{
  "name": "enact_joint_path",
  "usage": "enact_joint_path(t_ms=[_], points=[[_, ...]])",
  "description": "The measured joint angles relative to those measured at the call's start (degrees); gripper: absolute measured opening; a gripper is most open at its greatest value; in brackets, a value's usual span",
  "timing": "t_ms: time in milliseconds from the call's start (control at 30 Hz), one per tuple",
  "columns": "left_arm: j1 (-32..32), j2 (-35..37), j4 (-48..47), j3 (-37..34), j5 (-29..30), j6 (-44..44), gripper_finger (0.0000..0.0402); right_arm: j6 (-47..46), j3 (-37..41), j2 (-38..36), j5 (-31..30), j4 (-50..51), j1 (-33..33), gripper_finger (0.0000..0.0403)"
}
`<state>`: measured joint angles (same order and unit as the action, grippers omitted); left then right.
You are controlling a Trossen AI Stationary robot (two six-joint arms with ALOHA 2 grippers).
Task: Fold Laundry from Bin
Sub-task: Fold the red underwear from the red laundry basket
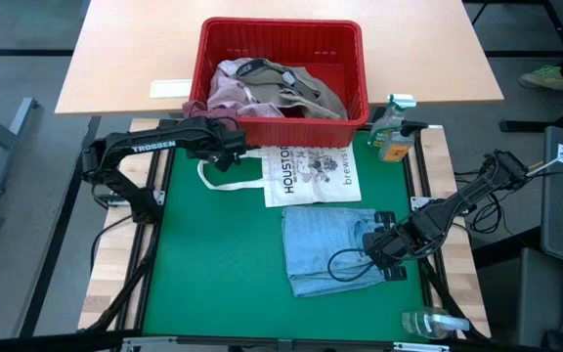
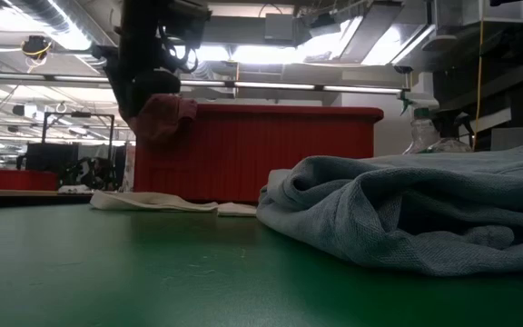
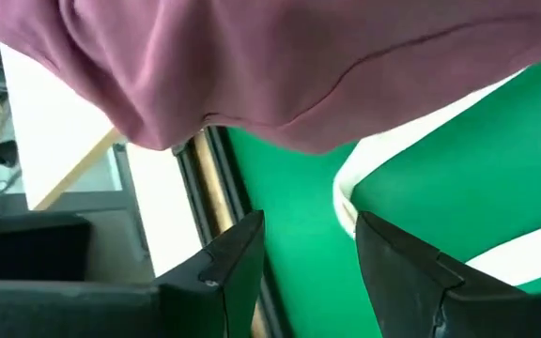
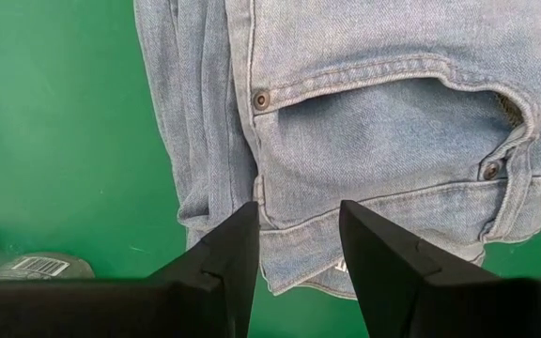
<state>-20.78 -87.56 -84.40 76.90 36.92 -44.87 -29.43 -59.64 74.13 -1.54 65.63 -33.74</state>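
Left gripper (image 1: 225, 147) sits at the near rim of the red bin (image 1: 356, 68), at its left corner, over the green mat's (image 1: 223, 264) far-left edge. In the high view and the low view a maroon cloth (image 2: 162, 115) hangs around it. In the left wrist view the fingers (image 3: 228, 268) stand apart with nothing between the tips, and the maroon cloth drapes ahead of them; cannot tell whether the jaws grip it or it's just draped over.

Right gripper (image 1: 379, 249) is low over the folded light blue jeans (image 1: 325, 249) on the right half of the mat, at their right edge. Fingers (image 4: 233, 249) are spread, tips over the pocket and seam of the jeans, clamping nothing.

Bin is on the far side of the mat, resting on the wooden table (image 1: 115, 59) edge. Inside it: a pile of pale pink (image 1: 228, 93) and khaki-grey (image 1: 311, 93) garments, heaped toward the left and middle.

White tote bag (image 1: 311, 176) printed "HOUSTON" lies flat on the mat just in front of the bin, its strap loop toward the left gripper. The jeans lie just near of it, apart from it by a small gap.

Spray bottle (image 1: 391, 127) stands at the bin's right corner. Another clear bottle (image 1: 433, 323) lies at the mat's near-right corner.
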Motion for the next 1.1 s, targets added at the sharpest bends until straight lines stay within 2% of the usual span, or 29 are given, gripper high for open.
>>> enact_joint_path(t_ms=[233,467,733,933,1100], points=[[1.76,-0.49,12.34,0.00,-3.06,0.40,0.0163,0.00,0.00,0.00,0.00,0.00,0.00,0.0150],[3.94,-0.51,20.37,0.00,-2.46,0.03,0.0163,0.00,0.00,0.00,0.00,0.00,0.00,0.0150],[4.35,-0.49,21.51,0.00,-3.64,-4.25,0.0163,0.00,0.00,0.00,0.00,0.00,-0.01,0.0150],[4.23,-0.49,24.02,0.00,0.63,-3.99,0.0163,0.00,0.00,0.00,0.00,0.00,0.00,0.0150],[3.87,-0.50,24.57,0.00,0.89,-2.61,0.0163,0.00,0.00,0.00,0.00,-0.02,-0.01,0.0150]])
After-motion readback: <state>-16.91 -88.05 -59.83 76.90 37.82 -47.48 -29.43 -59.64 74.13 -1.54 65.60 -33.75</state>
